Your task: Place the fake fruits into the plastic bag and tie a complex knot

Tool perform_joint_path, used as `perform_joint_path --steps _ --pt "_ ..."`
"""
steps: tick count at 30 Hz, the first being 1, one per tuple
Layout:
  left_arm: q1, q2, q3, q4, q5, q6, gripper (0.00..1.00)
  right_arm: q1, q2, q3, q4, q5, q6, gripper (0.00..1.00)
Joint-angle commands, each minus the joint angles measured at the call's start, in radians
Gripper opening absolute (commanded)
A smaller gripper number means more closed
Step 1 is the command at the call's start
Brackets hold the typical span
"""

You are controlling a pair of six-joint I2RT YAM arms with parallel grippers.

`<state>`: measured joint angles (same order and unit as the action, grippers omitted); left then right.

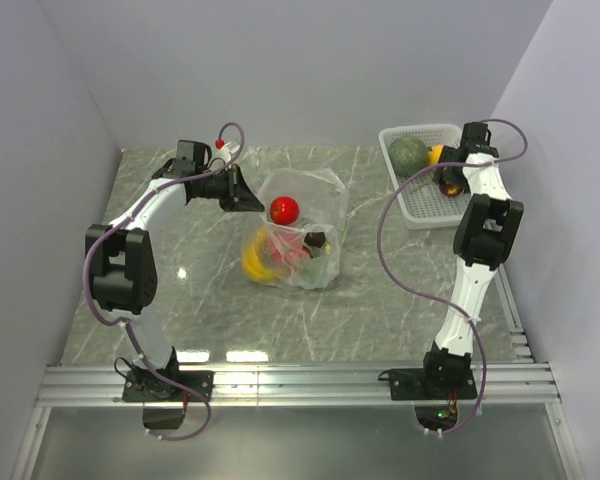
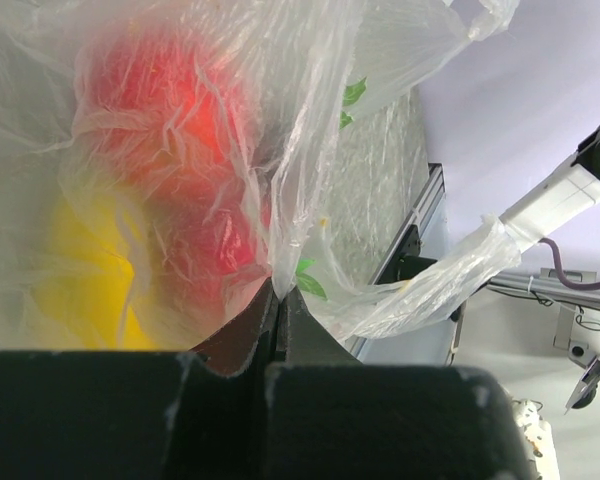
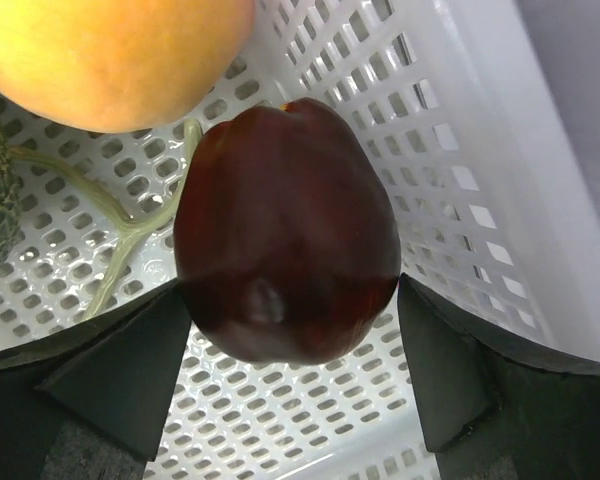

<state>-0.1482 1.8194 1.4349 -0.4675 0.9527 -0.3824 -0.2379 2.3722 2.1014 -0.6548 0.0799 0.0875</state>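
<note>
The plastic bag (image 1: pixel 315 200) stands open at mid table, holding a red ball (image 1: pixel 284 209), a yellow banana (image 1: pixel 254 260) and a pinkish-red piece. My left gripper (image 1: pixel 248 195) is at the bag's left rim, shut on a fold of the plastic bag (image 2: pixel 380 60); red (image 2: pixel 150 90) and yellow (image 2: pixel 90 260) fruits blur through the film above the left gripper (image 2: pixel 280 295). My right gripper (image 1: pixel 446 180) is down in the white basket (image 1: pixel 420 215). In the right wrist view the right gripper (image 3: pixel 292 290) is open, its fingers close on either side of a dark red fruit (image 3: pixel 285 230).
The basket (image 3: pixel 460 150) sits at the back right against the wall and also holds a green melon (image 1: pixel 408 153) and an orange-yellow piece (image 3: pixel 110 50). Walls close in the table on the left, back and right. A metal rail runs along the near edge.
</note>
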Motion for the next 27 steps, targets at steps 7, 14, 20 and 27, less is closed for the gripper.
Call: perform_joint_path --steps 7,14,20,27 --pt "-0.004 0.017 -0.002 0.026 0.009 0.01 0.0 -0.006 -0.002 0.029 0.052 0.005 0.017 0.66" --pt "-0.004 0.014 -0.002 0.013 0.006 0.019 0.01 -0.006 -0.187 -0.102 0.05 -0.126 0.001 0.47" --pt "-0.004 0.006 -0.004 0.026 0.012 0.007 0.01 0.008 -0.519 -0.322 0.053 -0.377 -0.055 0.43" --pt "-0.004 0.003 0.009 0.015 0.021 0.005 0.0 0.138 -0.772 -0.454 -0.012 -0.577 -0.138 0.41"
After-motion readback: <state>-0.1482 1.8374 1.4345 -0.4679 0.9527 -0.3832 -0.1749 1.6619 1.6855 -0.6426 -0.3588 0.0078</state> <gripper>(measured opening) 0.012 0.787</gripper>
